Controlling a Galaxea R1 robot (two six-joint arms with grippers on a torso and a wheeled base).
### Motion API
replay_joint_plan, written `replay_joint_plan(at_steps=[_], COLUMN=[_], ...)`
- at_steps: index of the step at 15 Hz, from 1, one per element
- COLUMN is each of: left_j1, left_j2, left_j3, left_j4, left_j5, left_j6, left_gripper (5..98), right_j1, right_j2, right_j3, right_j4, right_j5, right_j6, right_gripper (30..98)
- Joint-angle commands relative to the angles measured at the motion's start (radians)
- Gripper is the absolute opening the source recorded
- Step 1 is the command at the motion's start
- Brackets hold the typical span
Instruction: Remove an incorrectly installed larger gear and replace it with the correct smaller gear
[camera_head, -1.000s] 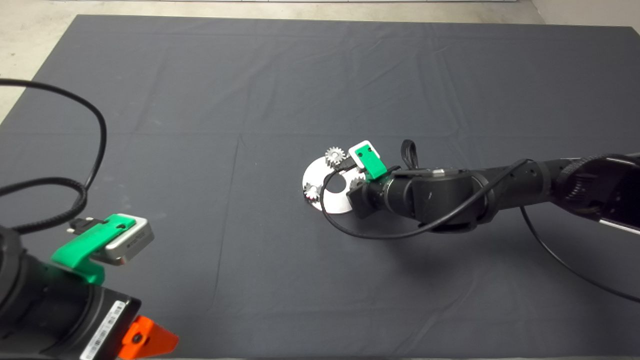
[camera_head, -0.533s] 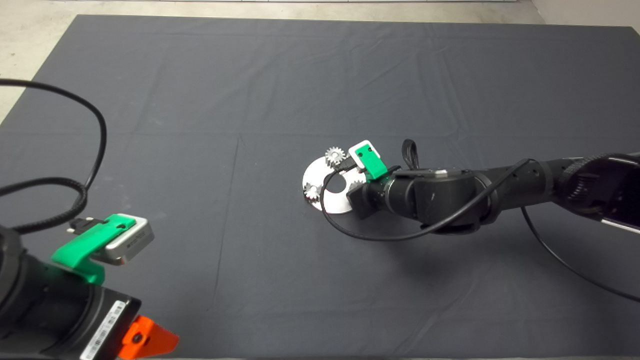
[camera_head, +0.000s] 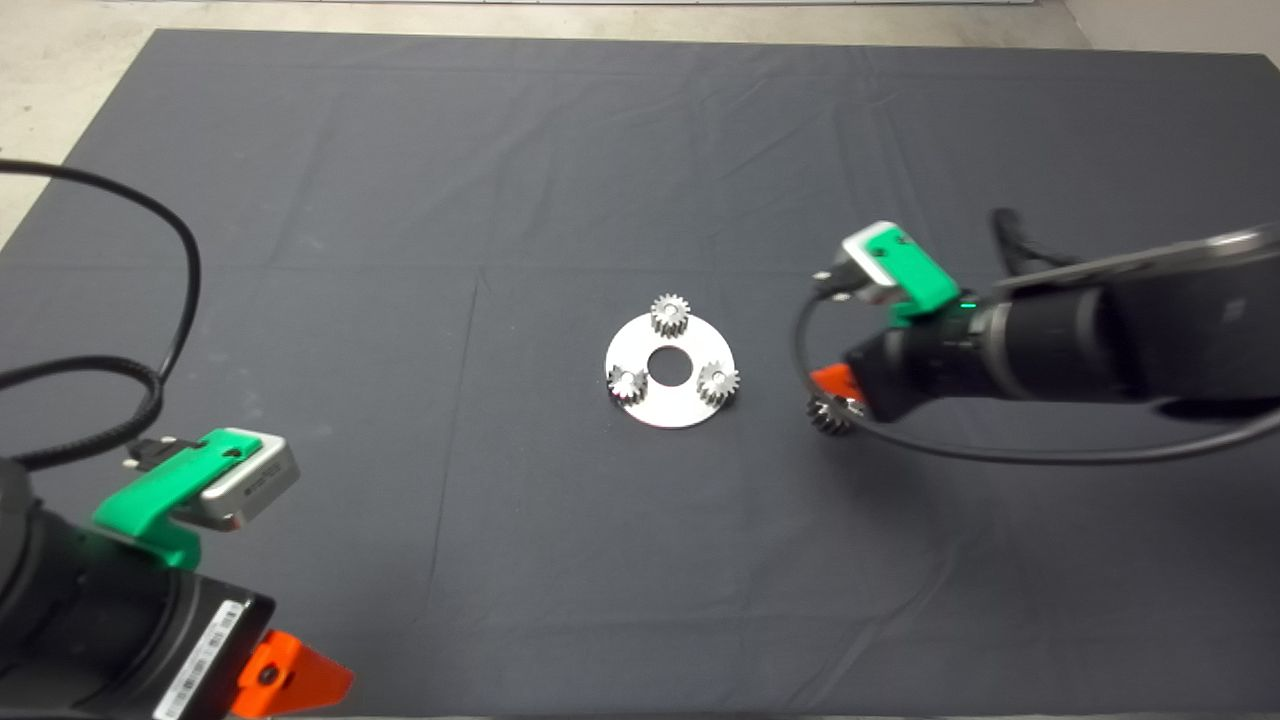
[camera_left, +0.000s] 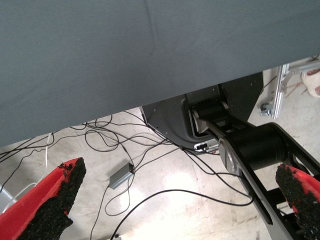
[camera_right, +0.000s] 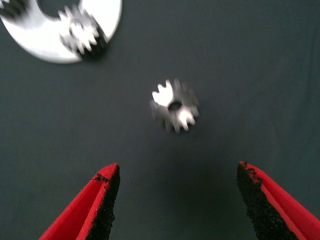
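A round steel plate lies mid-mat and carries three small spur gears. The smaller gear sits on its right side, and it also shows in the right wrist view as the smaller gear on the plate. The larger gear, with dark flared teeth, lies flat on the mat right of the plate, partly under my right gripper. In the right wrist view the larger gear lies ahead of my open right gripper, untouched. My left gripper waits open at the mat's lower left corner.
The other two small gears stand on the plate's far and left sides. A black cable loops under the right arm. The left wrist view shows floor cables and the robot's base beyond the mat's edge.
My right arm has pulled back to the right, off the plate, uncovering the gear on the plate's right side. It now hovers over the loose gear on the mat. The left arm shifted slightly.
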Motion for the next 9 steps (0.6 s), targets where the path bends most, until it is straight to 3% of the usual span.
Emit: replay_joint_plan(at_steps=[1, 2, 4, 9], left_j1=[-0.007, -0.007, -0.009, -0.009], left_j2=[0.021, 0.027, 0.043, 0.044], left_j3=[0.012, 0.014, 0.009, 0.011], left_j4=[-0.008, -0.008, -0.008, -0.009], left_j5=[-0.017, -0.020, -0.017, -0.023], left_j6=[0.004, 0.010, 0.037, 0.031], left_gripper=[97.7, 97.7, 97.7, 97.7], right_j1=[0.197, 0.199, 0.200, 0.200], right_j2=[-0.191, -0.186, -0.164, -0.163], right_j3=[0.163, 0.157, 0.152, 0.159], right_j4=[0.500, 0.510, 0.552, 0.579], right_j5=[-0.017, -0.012, -0.012, -0.009], right_j6=[0.050, 0.050, 0.080, 0.099], right_gripper=[61.9, 61.9, 68.1, 72.8])
